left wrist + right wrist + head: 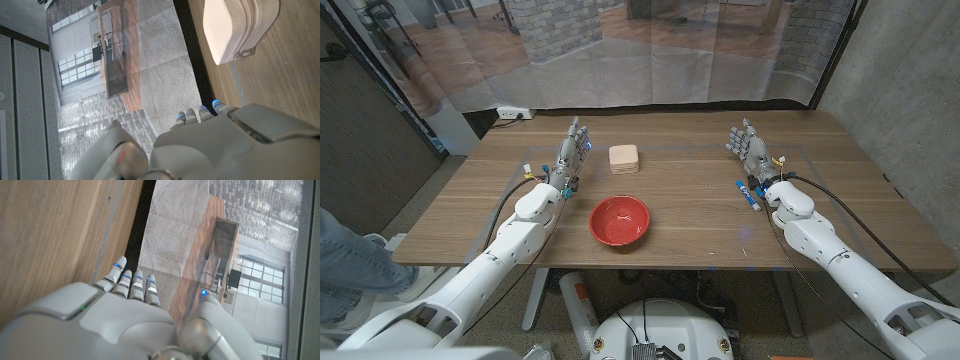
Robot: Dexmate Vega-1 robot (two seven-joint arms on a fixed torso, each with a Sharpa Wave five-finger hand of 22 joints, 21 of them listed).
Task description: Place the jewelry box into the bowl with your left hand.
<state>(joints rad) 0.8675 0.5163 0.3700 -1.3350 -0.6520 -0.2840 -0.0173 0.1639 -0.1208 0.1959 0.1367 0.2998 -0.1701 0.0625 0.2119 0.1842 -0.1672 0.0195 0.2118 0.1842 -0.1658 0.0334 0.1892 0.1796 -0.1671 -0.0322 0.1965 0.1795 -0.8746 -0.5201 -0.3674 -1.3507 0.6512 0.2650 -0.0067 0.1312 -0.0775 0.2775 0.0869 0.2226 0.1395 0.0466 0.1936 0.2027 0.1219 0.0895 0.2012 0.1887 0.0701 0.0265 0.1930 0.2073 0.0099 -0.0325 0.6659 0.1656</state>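
A small cream jewelry box [624, 158] sits on the wooden table toward the far side, a little left of centre. A red bowl [619, 220] stands nearer the front edge, just below the box in the head view. My left hand [569, 153] is left of the box, a short gap away, fingers straight and together, holding nothing. The left wrist view shows the box [235, 27] beyond my left hand [220, 145], apart from it. My right hand [751, 150] stands far right, fingers extended and empty; the right wrist view shows my right hand [120, 320] over bare wood.
A blue and white marker [749, 195] lies beside my right wrist. A power strip [512, 113] sits on the table at its far left corner. A person's leg [340, 250] shows at the left edge. A mesh curtain [650, 50] hangs behind the table.
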